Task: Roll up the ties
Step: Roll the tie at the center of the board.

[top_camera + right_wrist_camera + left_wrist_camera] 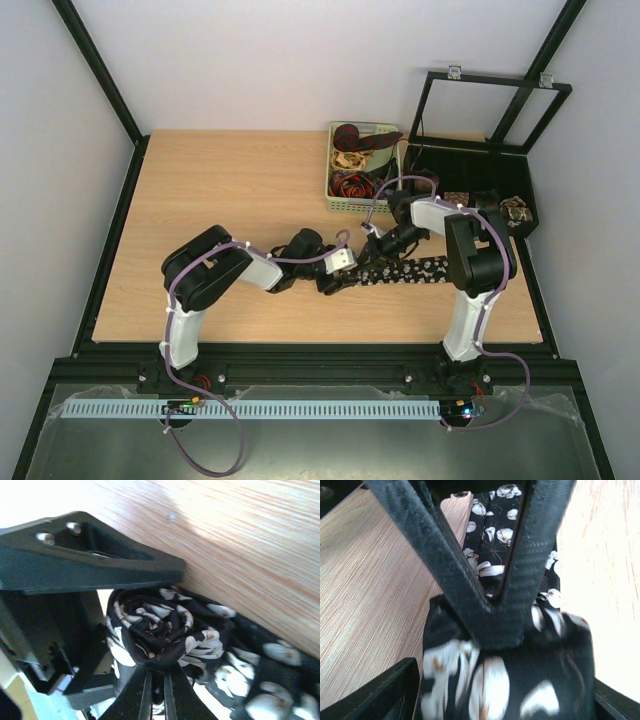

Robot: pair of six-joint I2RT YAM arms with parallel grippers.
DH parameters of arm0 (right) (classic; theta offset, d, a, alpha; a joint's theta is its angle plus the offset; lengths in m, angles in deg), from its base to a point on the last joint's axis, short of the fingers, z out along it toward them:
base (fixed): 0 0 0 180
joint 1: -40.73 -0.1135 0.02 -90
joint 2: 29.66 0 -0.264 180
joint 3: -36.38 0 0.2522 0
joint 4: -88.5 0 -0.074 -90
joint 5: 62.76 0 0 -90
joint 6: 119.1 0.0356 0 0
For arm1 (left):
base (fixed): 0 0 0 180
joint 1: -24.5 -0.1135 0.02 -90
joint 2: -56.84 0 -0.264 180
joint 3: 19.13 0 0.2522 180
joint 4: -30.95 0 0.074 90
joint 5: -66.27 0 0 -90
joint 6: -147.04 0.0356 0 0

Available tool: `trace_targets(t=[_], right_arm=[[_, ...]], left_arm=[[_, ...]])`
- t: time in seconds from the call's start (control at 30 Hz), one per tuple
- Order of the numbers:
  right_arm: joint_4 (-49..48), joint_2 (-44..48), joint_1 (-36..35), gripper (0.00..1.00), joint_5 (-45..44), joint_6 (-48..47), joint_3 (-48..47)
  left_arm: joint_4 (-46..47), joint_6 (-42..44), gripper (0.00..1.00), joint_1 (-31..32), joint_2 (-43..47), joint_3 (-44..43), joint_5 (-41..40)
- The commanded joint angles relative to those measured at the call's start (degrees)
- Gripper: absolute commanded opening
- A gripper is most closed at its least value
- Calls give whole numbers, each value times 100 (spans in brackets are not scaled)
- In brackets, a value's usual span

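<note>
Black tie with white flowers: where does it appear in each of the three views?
Top external: black tie lies right of centre, between the arms.
Left wrist: black tie fills the lower centre, its strip running upward.
Right wrist: black tie is a coil at centre.
Shared landmark: the wooden table.

Left arm (215, 270), right arm (478, 255) black-white; purple cables (169, 305); carbon-weave fingers (445, 555).

We saw even, bright light in the top view, with soft shadows. In both wrist views glare washed out the worktop (600, 555), and the nearest folds of the black tie (510, 680) were blurred.
</note>
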Motion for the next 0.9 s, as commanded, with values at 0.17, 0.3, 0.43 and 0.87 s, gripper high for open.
trace_targets(t=[0.17,0.3,0.43,0.87], right_arm=[[213,-142,333,1,-1699,-562,502],[103,-27,328,1,-2038,-625,652],[-64,-112,253,1,-2118,-505,673],[-444,-600,-132,1,-1851,-195,442]], left_arm=[[173,-386,82,-41,430,190,710],[390,-595,83,0,181,116,797],[686,-859,83,58,-158,-2,849],[723,-608,54,162,-750,-490,453]])
